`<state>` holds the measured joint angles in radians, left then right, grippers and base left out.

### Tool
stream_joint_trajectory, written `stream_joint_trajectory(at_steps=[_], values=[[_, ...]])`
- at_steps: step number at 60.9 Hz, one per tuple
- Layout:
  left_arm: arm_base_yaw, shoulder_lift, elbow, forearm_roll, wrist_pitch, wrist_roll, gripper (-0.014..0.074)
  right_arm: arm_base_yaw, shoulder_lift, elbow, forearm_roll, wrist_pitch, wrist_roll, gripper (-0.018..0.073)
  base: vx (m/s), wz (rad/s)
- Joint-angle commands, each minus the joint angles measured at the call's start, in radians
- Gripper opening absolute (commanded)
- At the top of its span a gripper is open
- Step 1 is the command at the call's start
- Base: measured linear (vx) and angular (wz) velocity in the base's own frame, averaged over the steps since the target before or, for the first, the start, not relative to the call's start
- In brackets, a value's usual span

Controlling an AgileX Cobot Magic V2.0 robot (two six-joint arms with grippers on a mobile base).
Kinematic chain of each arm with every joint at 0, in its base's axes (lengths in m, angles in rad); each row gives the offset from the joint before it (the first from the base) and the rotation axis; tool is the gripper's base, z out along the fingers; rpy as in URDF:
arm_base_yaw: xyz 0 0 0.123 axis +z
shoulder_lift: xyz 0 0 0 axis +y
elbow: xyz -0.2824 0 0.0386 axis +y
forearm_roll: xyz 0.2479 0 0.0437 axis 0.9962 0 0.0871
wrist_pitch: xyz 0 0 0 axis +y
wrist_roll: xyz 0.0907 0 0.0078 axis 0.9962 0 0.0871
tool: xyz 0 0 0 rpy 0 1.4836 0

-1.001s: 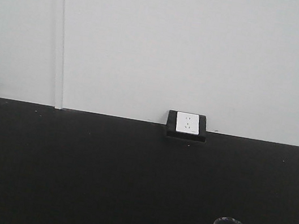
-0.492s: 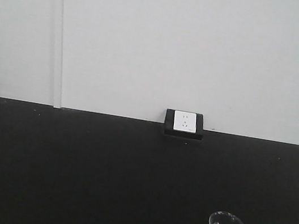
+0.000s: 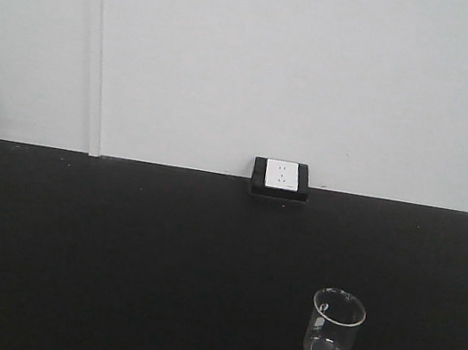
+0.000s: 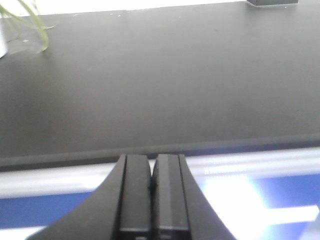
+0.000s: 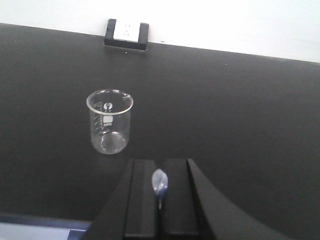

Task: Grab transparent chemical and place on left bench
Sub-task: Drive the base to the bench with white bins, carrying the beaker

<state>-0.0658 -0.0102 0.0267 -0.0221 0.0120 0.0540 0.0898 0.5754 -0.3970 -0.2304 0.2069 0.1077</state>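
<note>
Since a second ago the transparent chemical (image 3: 335, 329) has slid up from the bottom edge of the front view into full sight at lower right, so I judge the base is backing off. It stands upright on the left bench (image 3: 113, 254), well before the power socket (image 3: 282, 175). My right gripper (image 5: 160, 167) sits apart from it, fingers closed on a small shiny object. My left gripper (image 4: 152, 160) is likewise closed. Placement looks done.

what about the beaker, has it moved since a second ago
Yes. The beaker is now higher and further left, nearer the socket, and upright; the socket shifted a little too, so the view also moved.
</note>
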Motion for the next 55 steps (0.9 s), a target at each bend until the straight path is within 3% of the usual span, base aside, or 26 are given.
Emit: stream_joint_trajectory(at_steps=[1,55], values=[[-0.002,-0.019,0.016,-0.001,-0.078,-0.008,-0.0003,-0.002,0.0,-0.03,-0.004,-0.076,-0.001,-0.0008,-0.25,0.08],[-0.002,-0.019,0.016,-0.001,-0.078,-0.008,-0.0003,-0.002,0.0,-0.03,-0.004,-0.076,-0.001,-0.0008,-0.34,0.03]])
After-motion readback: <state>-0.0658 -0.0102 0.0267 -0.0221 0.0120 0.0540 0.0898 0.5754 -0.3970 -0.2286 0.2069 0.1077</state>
